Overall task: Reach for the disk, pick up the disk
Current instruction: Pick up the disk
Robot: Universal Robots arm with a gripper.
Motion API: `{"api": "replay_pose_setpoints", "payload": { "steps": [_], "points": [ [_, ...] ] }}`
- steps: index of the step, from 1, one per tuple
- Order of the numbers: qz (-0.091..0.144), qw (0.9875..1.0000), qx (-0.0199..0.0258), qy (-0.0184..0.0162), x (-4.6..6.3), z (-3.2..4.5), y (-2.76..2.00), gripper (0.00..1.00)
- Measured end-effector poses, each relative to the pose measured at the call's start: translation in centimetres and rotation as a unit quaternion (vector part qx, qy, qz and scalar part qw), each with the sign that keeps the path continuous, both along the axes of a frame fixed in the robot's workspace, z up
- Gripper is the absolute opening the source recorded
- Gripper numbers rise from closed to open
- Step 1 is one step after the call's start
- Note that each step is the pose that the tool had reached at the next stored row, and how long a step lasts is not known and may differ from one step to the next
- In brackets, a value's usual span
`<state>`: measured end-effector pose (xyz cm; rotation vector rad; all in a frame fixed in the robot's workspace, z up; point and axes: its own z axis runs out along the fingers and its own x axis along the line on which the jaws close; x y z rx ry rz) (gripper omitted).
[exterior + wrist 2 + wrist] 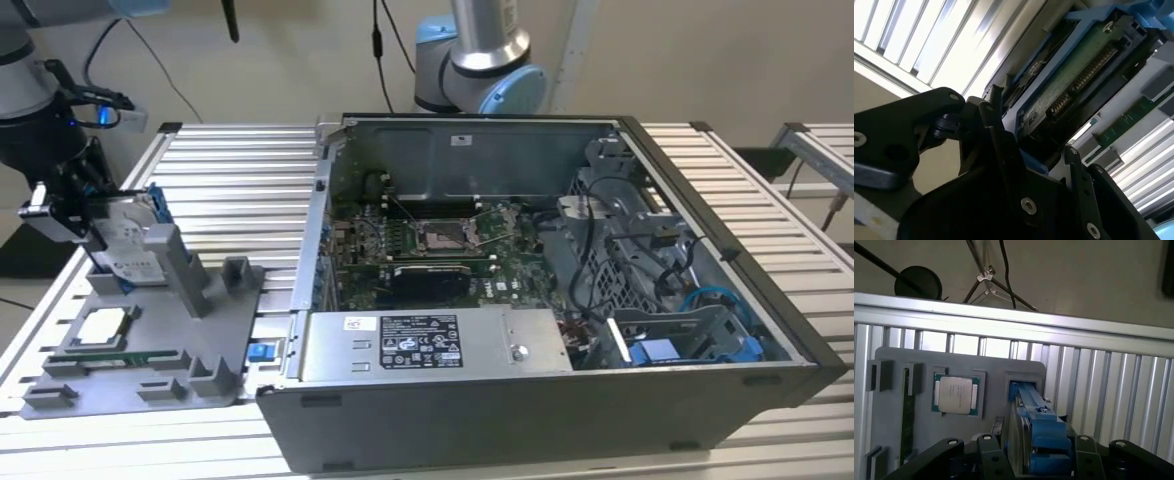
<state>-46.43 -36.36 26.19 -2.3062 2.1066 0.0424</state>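
Observation:
The disk [128, 238], a silver-grey drive in a blue frame, stands on edge in a slot of the grey holder plate [220, 320] at the exterior view's left. My gripper [94, 215] is down over it from the arm at the far left. In the first wrist view the disk [1036, 435] sits between the two black fingers [990, 450], which stand open on either side of it. In the second wrist view the disk's green circuit-board side [1074, 85] shows just beyond the fingers [999, 130]. The gripper is open around the disk, which still sits in its slot.
A square silver CPU chip [955, 394] and a green memory stick [114, 357] lie in the same holder plate. The open computer case [534, 290] stands to the exterior view's right of the plate, on the slatted metal table [247, 170]. A second arm's base [474, 60] is behind the case.

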Motion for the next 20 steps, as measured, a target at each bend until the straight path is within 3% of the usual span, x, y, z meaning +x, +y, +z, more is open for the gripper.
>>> {"api": "replay_pose_setpoints", "payload": {
  "steps": [2,3,9,12,13,20],
  "points": [
    [0.000,1.0000,0.0001,0.0000,0.00,0.00,0.00,1.00],
    [0.000,1.0000,0.0002,0.0000,0.00,0.00,0.00,0.00],
    [0.000,1.0000,0.0001,-0.0001,0.01,-0.02,0.00,0.00],
    [0.000,0.9999,-0.0113,-0.0001,0.01,-0.02,0.00,0.00],
    [0.000,0.9999,-0.0131,-0.0002,0.01,-0.03,0.00,0.00],
    [0.000,0.9999,-0.0121,-0.0001,0.01,-0.01,0.01,0.00]
  ]
}}
